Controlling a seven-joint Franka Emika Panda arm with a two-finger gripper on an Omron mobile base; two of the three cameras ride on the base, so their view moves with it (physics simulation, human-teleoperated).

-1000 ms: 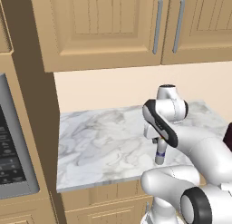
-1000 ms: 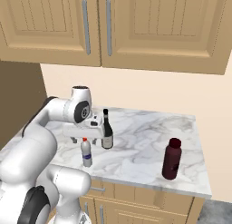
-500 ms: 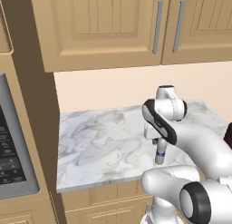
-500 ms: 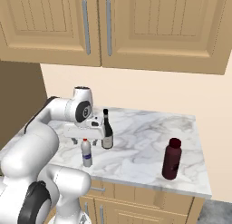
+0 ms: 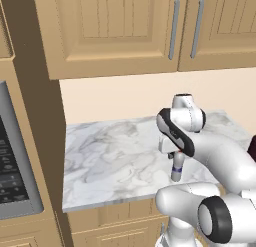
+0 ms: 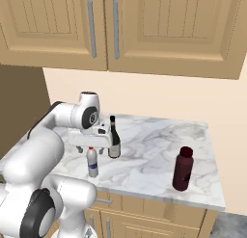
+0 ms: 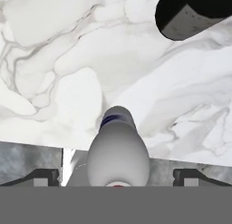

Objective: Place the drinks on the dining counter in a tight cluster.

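Note:
The small clear bottle with a red cap and blue label stands near the front edge of a short marble counter. My gripper hangs open straight above it, one finger on each side of the cap. In the hand view the bottle rises between the fingertips. The left base view has the bottle below the gripper. The dark long-necked wine bottle stands just behind the small one. The stout maroon bottle stands apart at the front right. The dining counter is out of view.
Tan wall cabinets hang above the counter. A tall wood panel and a steel appliance close off the counter's left end in the left base view. The counter's right end drops off beyond the maroon bottle.
The hand has sunk very slightly over the small bottle. The bottles stand where they were.

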